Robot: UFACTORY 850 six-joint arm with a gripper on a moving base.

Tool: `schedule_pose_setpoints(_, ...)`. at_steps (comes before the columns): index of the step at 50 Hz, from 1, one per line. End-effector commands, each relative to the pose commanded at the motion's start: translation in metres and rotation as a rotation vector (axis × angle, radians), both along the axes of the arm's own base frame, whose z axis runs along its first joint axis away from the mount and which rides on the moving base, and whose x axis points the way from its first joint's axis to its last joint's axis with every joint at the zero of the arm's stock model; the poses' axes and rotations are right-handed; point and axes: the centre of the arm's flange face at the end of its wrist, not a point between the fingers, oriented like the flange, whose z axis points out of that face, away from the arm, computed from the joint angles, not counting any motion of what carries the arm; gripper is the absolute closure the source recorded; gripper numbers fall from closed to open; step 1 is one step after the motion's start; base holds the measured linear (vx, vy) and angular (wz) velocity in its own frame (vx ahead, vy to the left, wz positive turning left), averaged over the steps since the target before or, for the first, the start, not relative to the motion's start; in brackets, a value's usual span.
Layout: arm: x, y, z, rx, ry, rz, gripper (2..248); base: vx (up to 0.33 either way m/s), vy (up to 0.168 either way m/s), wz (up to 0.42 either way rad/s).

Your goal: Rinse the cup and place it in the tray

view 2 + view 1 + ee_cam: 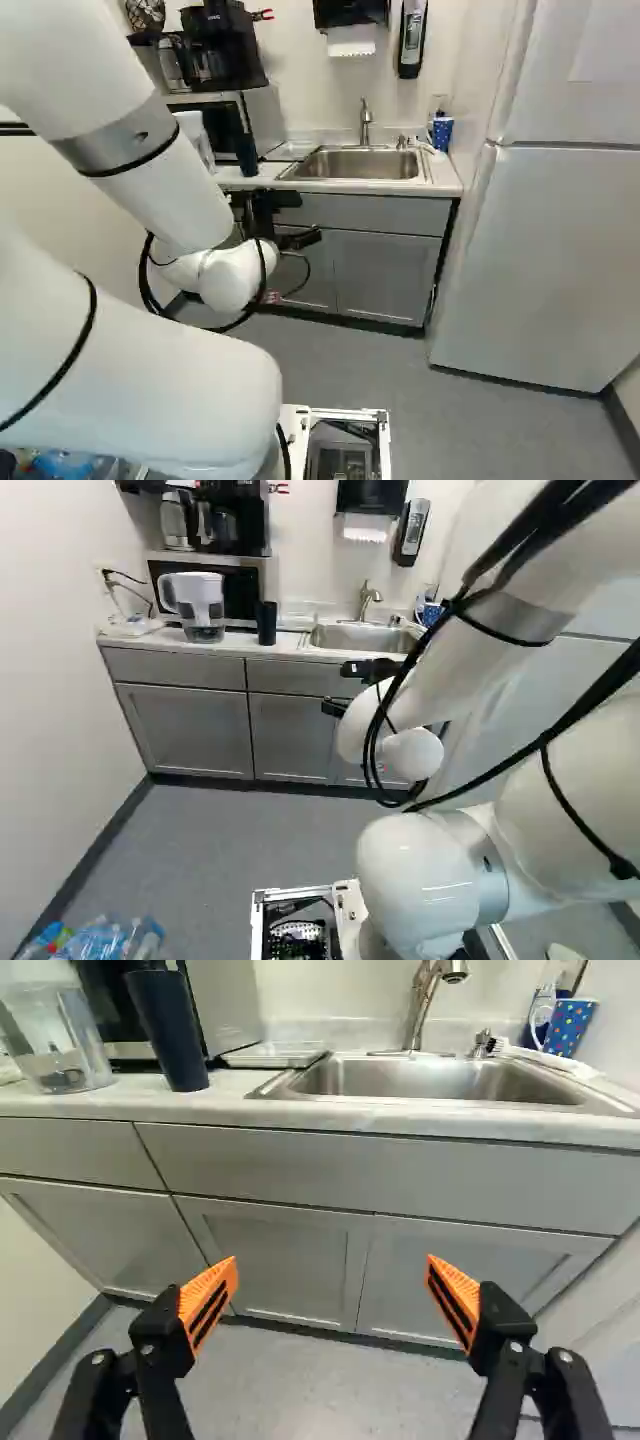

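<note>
A pale counter (235,1092) over grey cabinets (270,1250) runs along the wall, with grey floor (240,850) before it. The gripper (334,688) hangs ahead of the cabinets, below the countertop's level, its two fingers spread wide with nothing between the orange pads (208,1300). Ahead of it, the steel sink (420,1078) is set into the counter, the faucet (420,1005) rising at its back edge. Just beside the sink lies a flat, light tray (275,1055). On the tray's other side, a tall dark cup (168,1030) stands upright on the counter, between the tray and a clear pitcher (200,605). At the sink's opposite end is a blue dotted cup (570,1026); which cup the task means I cannot tell. A microwave (240,592) sits behind the pitcher and dark cup, a black coffee maker (222,45) on top. Farther out, a paper towel dispenser (350,12) hangs above the sink, and a white refrigerator (545,250) stands at the right of the right base view.
</note>
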Motion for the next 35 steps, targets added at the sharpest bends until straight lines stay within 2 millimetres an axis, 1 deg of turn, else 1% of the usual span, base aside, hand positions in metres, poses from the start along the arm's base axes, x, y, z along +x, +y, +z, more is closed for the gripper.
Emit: schedule_pose_setpoints(35, 0.0, 0.0, 0.0, 0.0, 0.0, 0.0, 3, 0.0, 0.0, 0.0)
